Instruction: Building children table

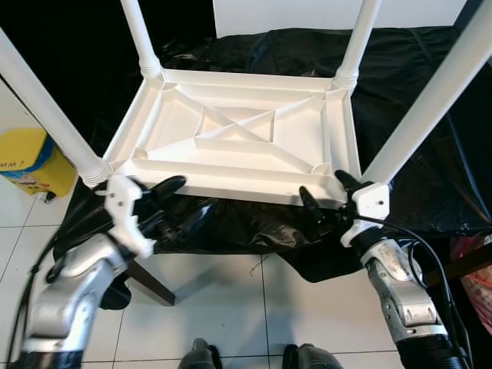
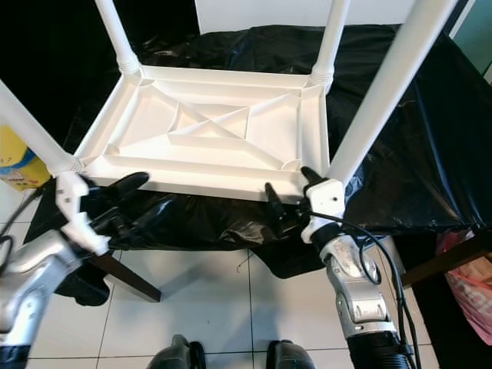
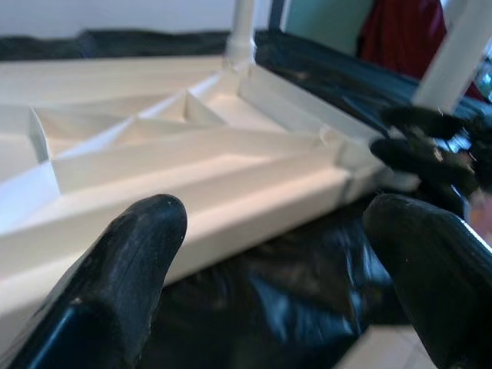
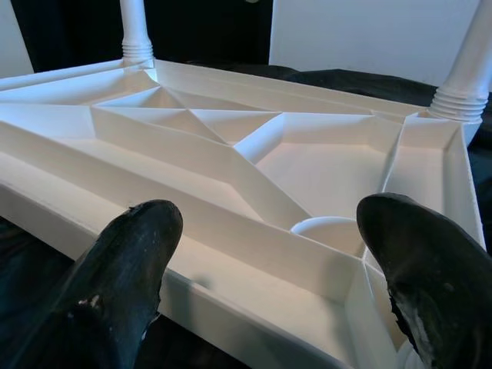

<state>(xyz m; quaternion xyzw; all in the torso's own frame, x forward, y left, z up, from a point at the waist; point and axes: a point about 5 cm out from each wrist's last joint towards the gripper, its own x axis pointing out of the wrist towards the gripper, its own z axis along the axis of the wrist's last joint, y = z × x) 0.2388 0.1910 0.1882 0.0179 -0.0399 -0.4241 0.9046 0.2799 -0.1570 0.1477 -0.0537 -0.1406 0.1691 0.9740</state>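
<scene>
1. While the upturned children's table [image 1: 238, 138] lies mid-frame on black sheeting [image 1: 415, 100], left gripper [image 1: 157, 204] and right gripper [image 1: 323, 196] gape, released, at its near rim.
2. An uneven grab could tip its legs over.

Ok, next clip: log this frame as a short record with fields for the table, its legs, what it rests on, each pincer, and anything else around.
table: white plastic table top, upside down, ribbed underside facing up
legs: four white legs standing up from the corners
support: black sheet spread beneath it
left pincer: open, at the near edge close to the near left corner
right pincer: open, at the near edge by the near right corner
surroundings: white tiled floor; yellow container on the robot's left
</scene>
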